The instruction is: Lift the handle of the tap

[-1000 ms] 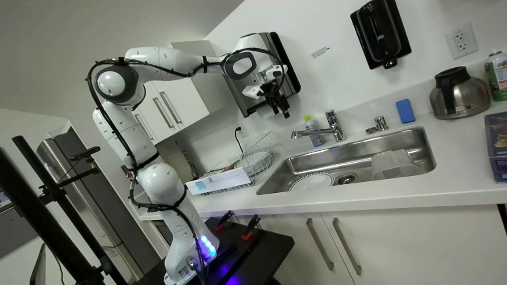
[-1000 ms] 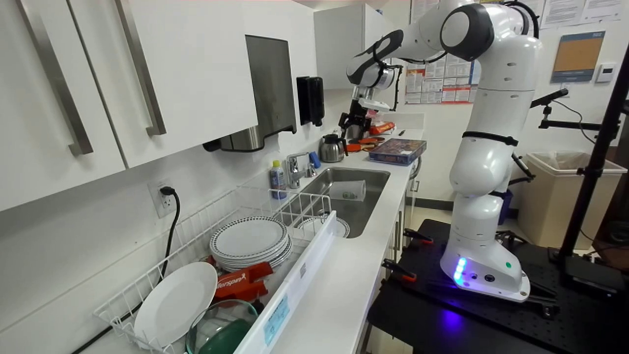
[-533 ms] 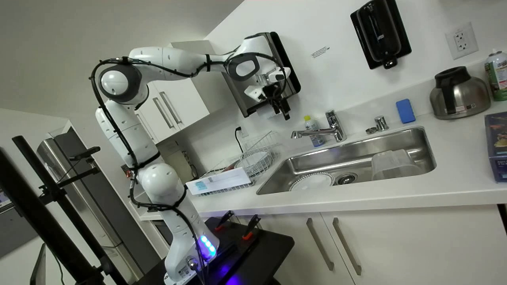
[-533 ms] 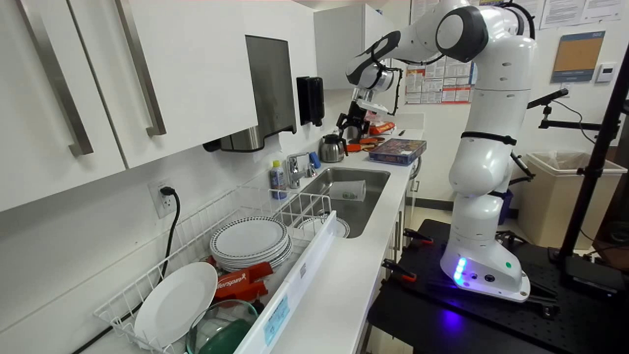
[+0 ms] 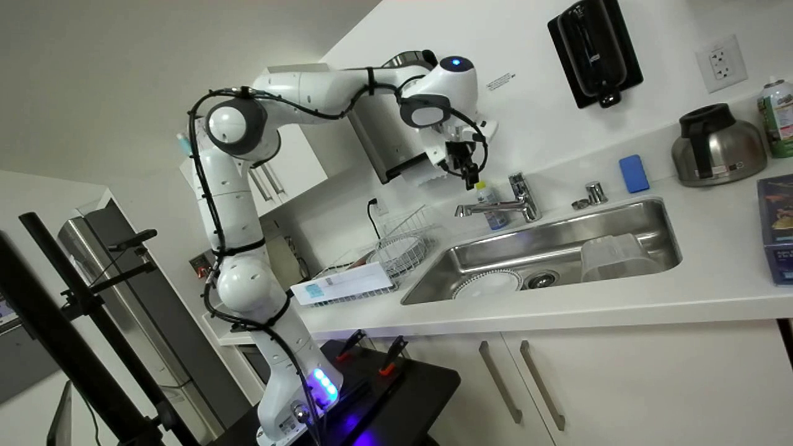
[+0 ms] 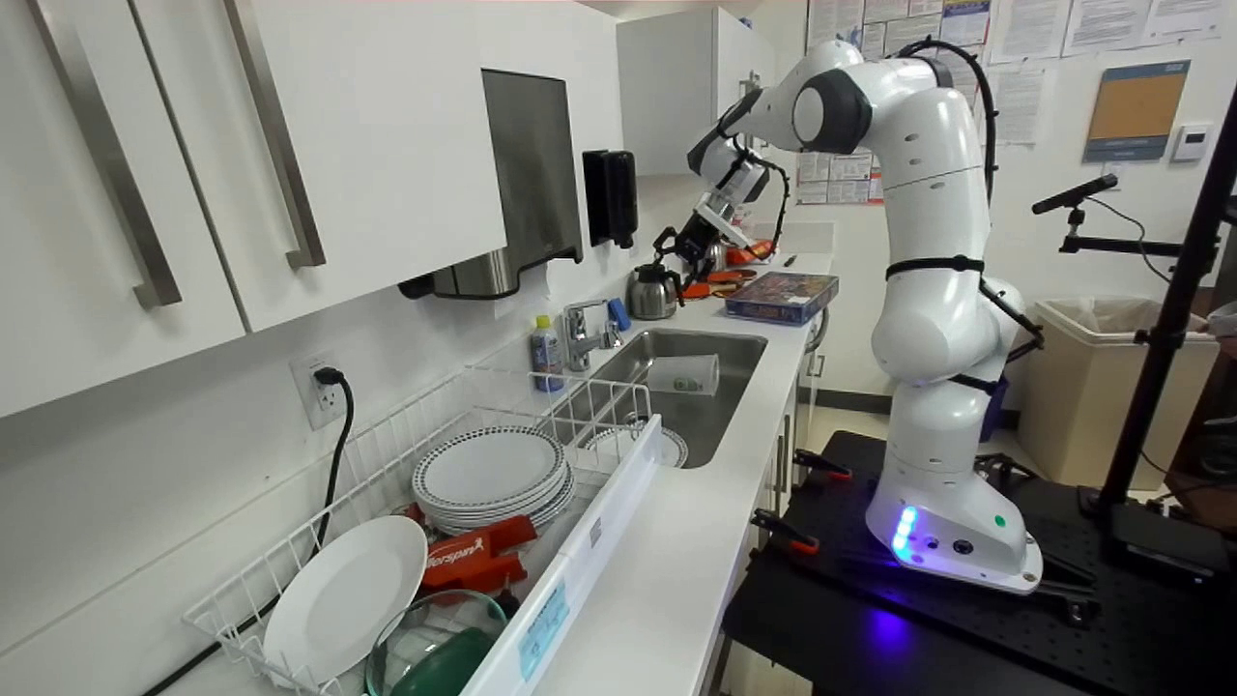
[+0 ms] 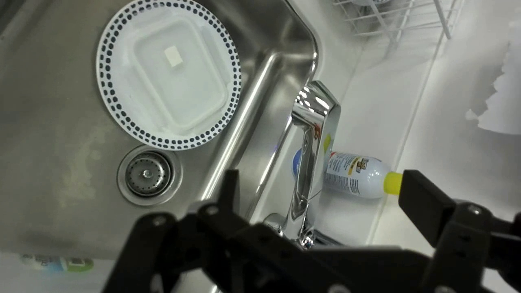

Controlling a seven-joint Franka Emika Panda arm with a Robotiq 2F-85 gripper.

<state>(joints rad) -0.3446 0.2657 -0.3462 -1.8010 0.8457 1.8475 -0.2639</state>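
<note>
Holding my black, two-fingered end effector (image 7: 320, 183) spread and gripping nothing, I judge its gap is wide so it can straddle the thin, short, shiny chrome handle (image 5: 518, 181). The handle tops the small, shiny chrome tap (image 5: 528, 205) behind the rectangular stainless-steel sink (image 7: 49, 134), apart from me and, I think, not yet lifted. The tap is fixed at the back of the smooth white bench (image 5: 712, 260) presumably so its water can reach the sink. A slim, yellow-capped pale bottle (image 7: 360, 177) stands just beside the tap, so approaching from above looks safest.
</note>
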